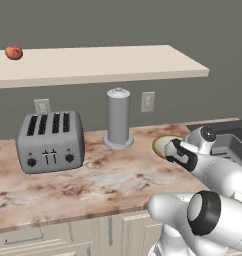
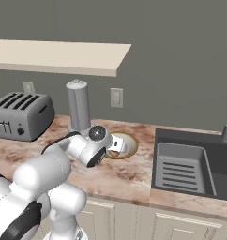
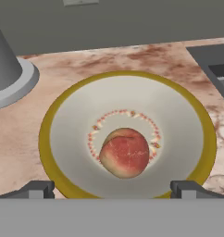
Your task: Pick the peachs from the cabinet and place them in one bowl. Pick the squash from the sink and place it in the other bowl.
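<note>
— Since one peach (image 3: 125, 152) sits in the bowl (image 3: 58, 139), what's left?
— Second peach (image 1: 14, 52) is on the cabinet (image 1: 108, 62), far left end. Squash and other bowl: can't see them. Sink (image 2: 190, 164) is at the table's right end.
— Pincer (image 3: 113, 189)?
— Mine hangs spread wide over the bowl, empty. Hand view shows fruit inside; the base views hide it behind my wrist.

Kitchen: toaster (image 1: 50, 141), sink (image 2: 195, 166), counter (image 1: 98, 181)
</note>
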Motion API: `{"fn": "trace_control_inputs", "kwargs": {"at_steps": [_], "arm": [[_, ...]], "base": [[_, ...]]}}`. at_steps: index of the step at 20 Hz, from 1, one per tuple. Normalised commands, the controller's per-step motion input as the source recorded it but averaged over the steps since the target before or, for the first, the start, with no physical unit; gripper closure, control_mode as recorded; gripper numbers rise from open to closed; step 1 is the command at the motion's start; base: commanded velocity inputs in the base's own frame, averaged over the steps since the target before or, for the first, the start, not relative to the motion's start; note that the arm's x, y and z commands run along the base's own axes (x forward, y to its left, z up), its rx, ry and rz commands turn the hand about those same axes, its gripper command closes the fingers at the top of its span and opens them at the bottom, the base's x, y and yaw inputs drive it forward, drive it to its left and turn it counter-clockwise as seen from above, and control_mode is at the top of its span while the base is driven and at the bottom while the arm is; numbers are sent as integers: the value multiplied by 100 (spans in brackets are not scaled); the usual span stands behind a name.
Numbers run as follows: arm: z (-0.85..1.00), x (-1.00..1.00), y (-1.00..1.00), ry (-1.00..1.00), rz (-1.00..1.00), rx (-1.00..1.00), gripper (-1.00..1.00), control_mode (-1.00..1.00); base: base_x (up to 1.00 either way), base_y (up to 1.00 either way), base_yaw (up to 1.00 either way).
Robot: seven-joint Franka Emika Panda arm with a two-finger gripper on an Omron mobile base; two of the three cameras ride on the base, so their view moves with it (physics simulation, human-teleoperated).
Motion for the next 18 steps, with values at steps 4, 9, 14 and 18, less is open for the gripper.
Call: {"fn": "trace_control_inputs", "kwargs": {"at_steps": [4,9,14,18], "arm": [[87,0,0,-4,0,-7,-100,-100],[35,-6,-11,0,0,-3,-100,-100],[37,-68,-2,-1,0,0,-100,-100],[42,-91,14,-5,0,0,-100,-100]], "base": [[0,0,0],[0,0,0],[0,0,0],[0,0,0]]}}
